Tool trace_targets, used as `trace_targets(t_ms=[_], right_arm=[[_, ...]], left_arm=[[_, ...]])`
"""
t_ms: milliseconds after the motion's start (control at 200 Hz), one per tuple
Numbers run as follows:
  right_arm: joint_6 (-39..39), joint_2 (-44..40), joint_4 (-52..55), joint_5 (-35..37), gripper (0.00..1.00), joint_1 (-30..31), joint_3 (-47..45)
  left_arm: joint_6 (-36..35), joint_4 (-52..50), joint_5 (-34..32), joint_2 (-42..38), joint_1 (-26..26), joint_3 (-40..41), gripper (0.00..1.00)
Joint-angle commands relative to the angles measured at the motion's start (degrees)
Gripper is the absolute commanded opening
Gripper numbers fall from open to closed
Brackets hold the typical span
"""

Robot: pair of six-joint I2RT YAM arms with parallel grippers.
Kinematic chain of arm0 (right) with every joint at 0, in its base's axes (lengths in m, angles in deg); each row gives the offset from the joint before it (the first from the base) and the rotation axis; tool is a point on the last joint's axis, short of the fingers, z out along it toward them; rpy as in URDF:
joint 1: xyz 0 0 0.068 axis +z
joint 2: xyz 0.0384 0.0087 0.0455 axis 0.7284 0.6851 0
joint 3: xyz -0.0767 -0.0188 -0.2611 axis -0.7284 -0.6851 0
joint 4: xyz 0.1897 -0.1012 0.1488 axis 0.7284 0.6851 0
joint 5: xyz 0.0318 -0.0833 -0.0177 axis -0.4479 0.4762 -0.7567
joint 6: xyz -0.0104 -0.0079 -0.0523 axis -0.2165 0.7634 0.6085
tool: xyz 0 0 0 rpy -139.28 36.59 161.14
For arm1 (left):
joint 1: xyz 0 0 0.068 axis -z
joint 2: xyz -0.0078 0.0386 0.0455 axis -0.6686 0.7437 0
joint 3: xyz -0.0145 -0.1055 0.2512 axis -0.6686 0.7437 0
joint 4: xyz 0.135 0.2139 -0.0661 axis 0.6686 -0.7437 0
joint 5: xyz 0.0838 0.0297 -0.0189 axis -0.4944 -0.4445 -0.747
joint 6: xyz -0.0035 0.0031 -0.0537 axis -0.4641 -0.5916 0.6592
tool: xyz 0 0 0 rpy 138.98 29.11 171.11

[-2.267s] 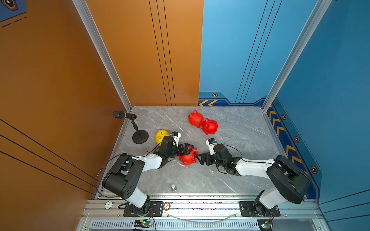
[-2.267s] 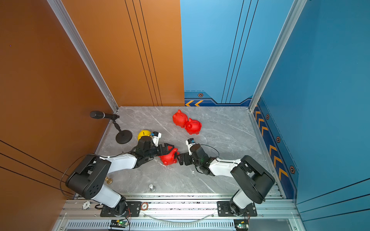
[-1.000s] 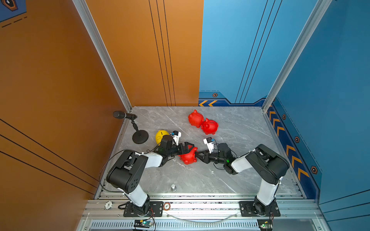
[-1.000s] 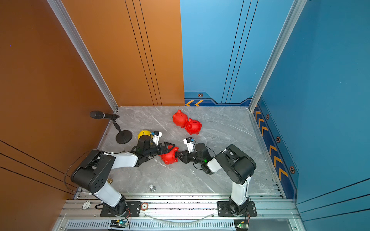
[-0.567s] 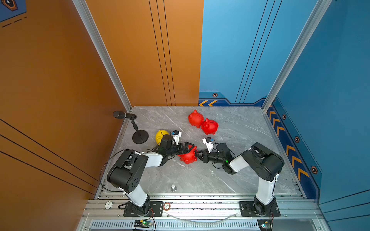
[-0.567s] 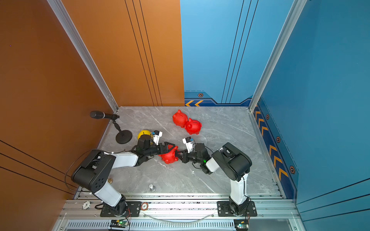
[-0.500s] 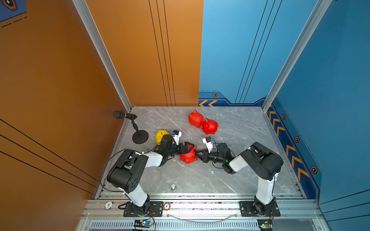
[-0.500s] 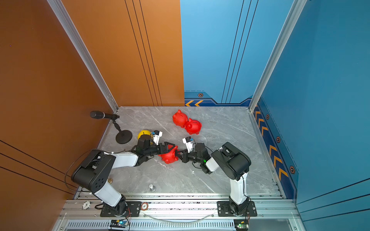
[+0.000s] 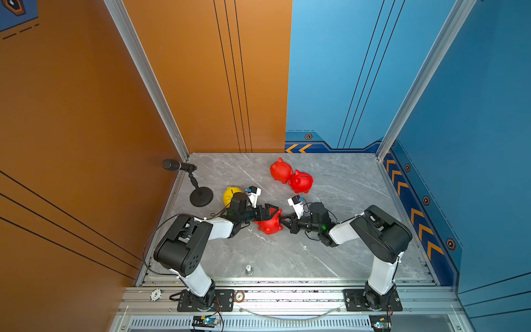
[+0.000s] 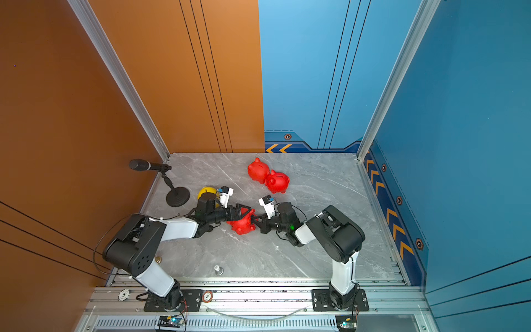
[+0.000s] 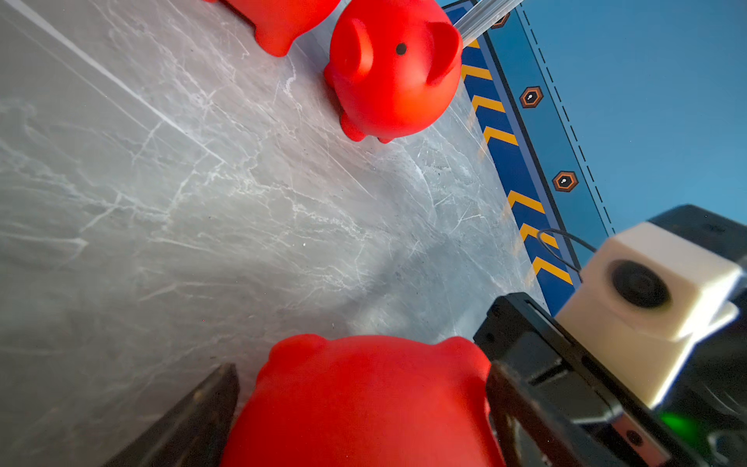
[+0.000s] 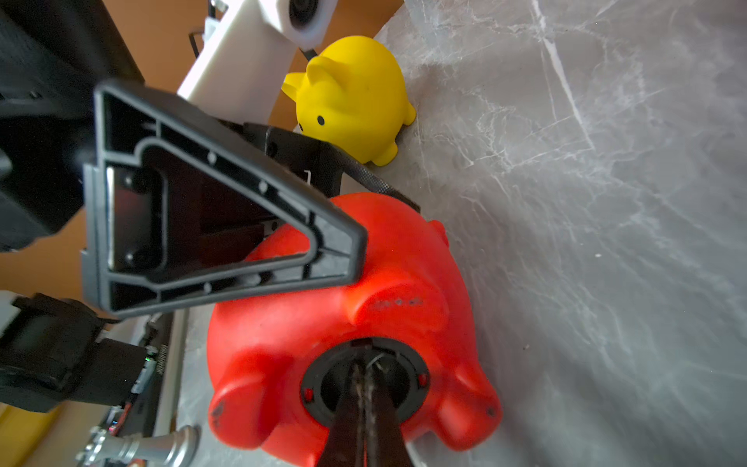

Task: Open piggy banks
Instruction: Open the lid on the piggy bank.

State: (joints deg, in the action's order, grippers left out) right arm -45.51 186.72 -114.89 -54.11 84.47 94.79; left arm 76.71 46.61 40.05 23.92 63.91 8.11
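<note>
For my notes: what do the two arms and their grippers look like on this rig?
The left arm and right arm have bulky black joint housings and glossy white links. The left gripper and right gripper are black, with triangular ribbed fingers. Each wrist carries a white camera box, thin black cables and a green light.

The nearest piggy bank (image 9: 268, 227) is held between my left gripper's fingers. My left gripper (image 9: 273, 215) is reaching in from its left and my right gripper (image 9: 282, 220) from its right. Two more piggy banks (image 9: 280, 171) are sitting behind it, touching each other. A fourth piggy bank (image 9: 230, 192) is sitting behind my left arm (image 9: 218, 227), just right of the microphone stand (image 9: 201, 197).
</note>
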Motion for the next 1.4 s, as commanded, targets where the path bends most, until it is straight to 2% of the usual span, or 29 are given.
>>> trace_targets(t_ms=[0, 105, 250, 536, 671, 701, 751, 986, 1141, 1397], right_arm=[[16.53, -3.83, 16.02, 0.92, 0.0, 7.39, 1.83], [25.57, -6.18, 18.34, 7.35, 0.0, 9.46, 0.2], [36.16, -7.39, 10.58, 16.72, 0.0, 12.77, -5.68], [42.84, -3.4, -4.17, 36.51, 0.0, 19.99, -10.6], [45.99, -2.21, -5.02, 46.6, 0.0, 22.93, -10.05], [46.93, -1.81, -4.67, 51.0, 0.0, 24.11, -9.59], [48.97, -1.64, -4.47, 52.77, 0.0, 25.12, -9.44], [56.79, -0.54, -5.75, 69.32, 0.0, 29.64, -9.01], [59.77, -0.29, -7.24, 71.74, 0.0, 30.93, -10.46], [55.08, -5.04, -6.79, 71.49, 0.0, 31.81, -15.45]], left_arm=[[-3.01, -9.88, 2.52, 5.38, 3.04, 1.91, 0.96], [-3.11, -9.88, 3.0, 5.79, 2.9, 1.96, 0.96], [-3.19, -9.79, 3.52, 6.5, 2.91, 2.04, 0.95], [-3.02, -9.8, 4.71, 7.59, 3.05, 2.15, 0.95], [-2.57, -9.77, 4.99, 7.94, 3.23, 2.09, 0.95], [-2.42, -9.76, 5.16, 7.82, 3.31, 2.05, 0.94], [-2.02, -9.81, 5.02, 7.81, 3.36, 2.02, 0.94], [-1.0, -10.4, 4.72, 8.08, 3.53, 1.45, 0.94], [-0.76, -11.35, 3.39, 7.72, 3.28, 1.15, 0.94], [-1.33, -14.43, 1.62, 6.01, 2.7, 0.46, 0.93]])
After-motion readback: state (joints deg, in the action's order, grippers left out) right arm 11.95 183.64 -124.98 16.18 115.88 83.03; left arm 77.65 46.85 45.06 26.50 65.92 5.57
